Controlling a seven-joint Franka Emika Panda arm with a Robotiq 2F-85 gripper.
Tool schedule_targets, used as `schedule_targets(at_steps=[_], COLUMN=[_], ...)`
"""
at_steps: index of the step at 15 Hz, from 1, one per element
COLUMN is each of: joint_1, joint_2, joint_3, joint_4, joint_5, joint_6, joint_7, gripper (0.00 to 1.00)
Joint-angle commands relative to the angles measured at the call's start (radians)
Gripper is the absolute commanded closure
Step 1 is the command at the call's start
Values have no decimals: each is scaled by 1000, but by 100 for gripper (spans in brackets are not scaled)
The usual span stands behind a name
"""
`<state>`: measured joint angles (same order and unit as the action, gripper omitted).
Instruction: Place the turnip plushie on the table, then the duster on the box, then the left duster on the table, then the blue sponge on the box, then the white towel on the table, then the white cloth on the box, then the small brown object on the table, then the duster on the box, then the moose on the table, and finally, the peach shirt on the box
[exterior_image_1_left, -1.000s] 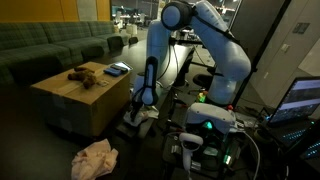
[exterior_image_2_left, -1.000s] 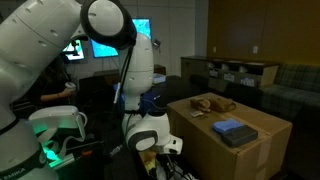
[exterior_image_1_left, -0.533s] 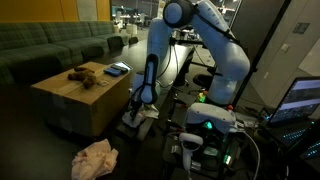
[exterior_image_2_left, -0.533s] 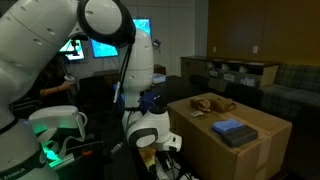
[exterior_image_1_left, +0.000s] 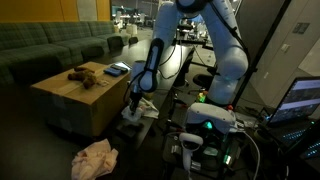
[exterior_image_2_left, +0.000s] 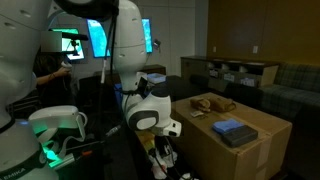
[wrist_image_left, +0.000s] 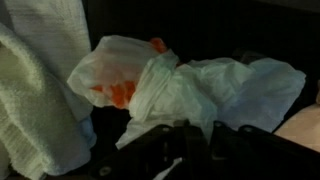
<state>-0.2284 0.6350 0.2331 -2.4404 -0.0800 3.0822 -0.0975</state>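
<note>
Where the gripper (exterior_image_1_left: 136, 103) hangs low beside the box (exterior_image_1_left: 60, 105) in an exterior view, the peach shirt (exterior_image_1_left: 95, 158) is seen on the table (exterior_image_1_left: 45, 162). In the wrist view, the jaws are clamped together on the white cloth (wrist_image_left: 200, 85), the white towel (wrist_image_left: 35, 95) just beside.

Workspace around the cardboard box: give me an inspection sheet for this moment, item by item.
Surface: tan cardboard box, its top partly bare; a dark surface lies under the things in the wrist view.
Job's things: moose and blue sponge lie on the box; peach shirt is on the table; white towel lies beside the crumpled white cloth.
Clutter: orange item shows among the white folds.
Grippers: gripper is low beside the box, shut, apparently pinching the white cloth.
Cables: dark cables run by the green-lit base.
Surroundings: sofa; lit screens.
</note>
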Motion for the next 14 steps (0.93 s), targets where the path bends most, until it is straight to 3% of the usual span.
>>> schedule_targets(at_steps=[1,6,8,10,14], joint_1=[-99,-152,-108,-33,88], joint_2=[-204,-438,-527,-601,-675], joint_3=[105,212,184,110,-46], joint_4=[-103,-147,-141,-120,-45], joint_5=[45,239,321,349,249], joint_6=[-139,-281,-319,-347,-371], joint_7=[-62,-211,-265,-281,-215], gripper=[99,99,99,99,99])
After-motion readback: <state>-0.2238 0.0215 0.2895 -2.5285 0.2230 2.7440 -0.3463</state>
